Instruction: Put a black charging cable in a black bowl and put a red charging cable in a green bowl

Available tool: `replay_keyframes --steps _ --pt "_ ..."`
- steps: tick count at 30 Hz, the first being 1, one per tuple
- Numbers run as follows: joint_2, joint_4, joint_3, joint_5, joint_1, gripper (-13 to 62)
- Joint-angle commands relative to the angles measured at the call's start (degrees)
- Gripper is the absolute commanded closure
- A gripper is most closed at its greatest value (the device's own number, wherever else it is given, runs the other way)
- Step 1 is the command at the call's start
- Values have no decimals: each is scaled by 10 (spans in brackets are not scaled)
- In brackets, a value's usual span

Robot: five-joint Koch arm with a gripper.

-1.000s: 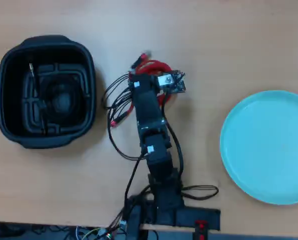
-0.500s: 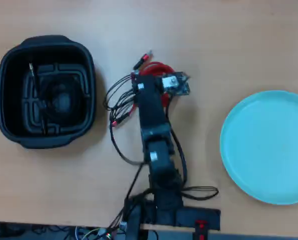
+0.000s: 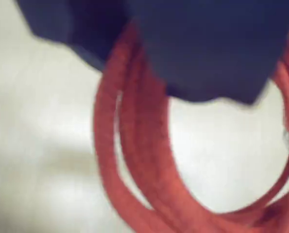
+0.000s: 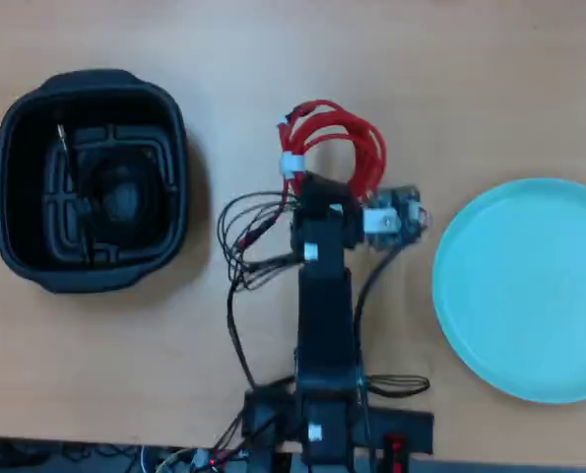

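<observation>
Red charging cable (image 4: 334, 138) – looped coil, white tie – blurred under gripper (image 4: 317, 192), grip cannot be told

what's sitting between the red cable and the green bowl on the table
Nothing visible. In the overhead view the red charging cable lies at the gripper, and the table between it and the green bowl is bare wood; only the arm's own wrist camera juts that way.
</observation>
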Motion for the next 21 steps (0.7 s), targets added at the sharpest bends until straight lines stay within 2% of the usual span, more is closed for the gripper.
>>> replay_keyframes --steps 1,8,21 --pt "74 -7 -14 -6 19 562" --pt "166 -47 55 -7 94 562" --pt "156 -51 26 -62 266 562"
